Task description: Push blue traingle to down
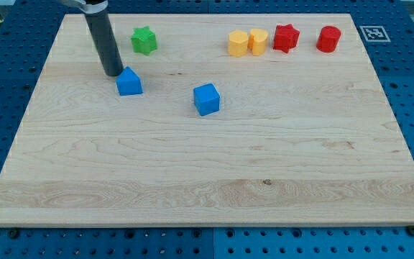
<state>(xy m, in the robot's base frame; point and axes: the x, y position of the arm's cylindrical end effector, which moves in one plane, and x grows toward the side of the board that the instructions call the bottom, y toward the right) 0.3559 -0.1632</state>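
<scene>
No jaws on this rig to be open or closed, just a rod, so nothing's held. My tip (113, 74) sits just at the blue triangle (129, 83)'s upper-left corner, touching or near enough, which makes sense since pushing it toward the view's bottom means getting behind it on the top side. The triangle's in the board (207, 187)'s upper left. The blue cube (207, 99) is off to its right, the green block (144, 40) above, and the path below looks open

one camera looks down at a slant on the whole wooden board (214, 165) (moderately near).
</scene>
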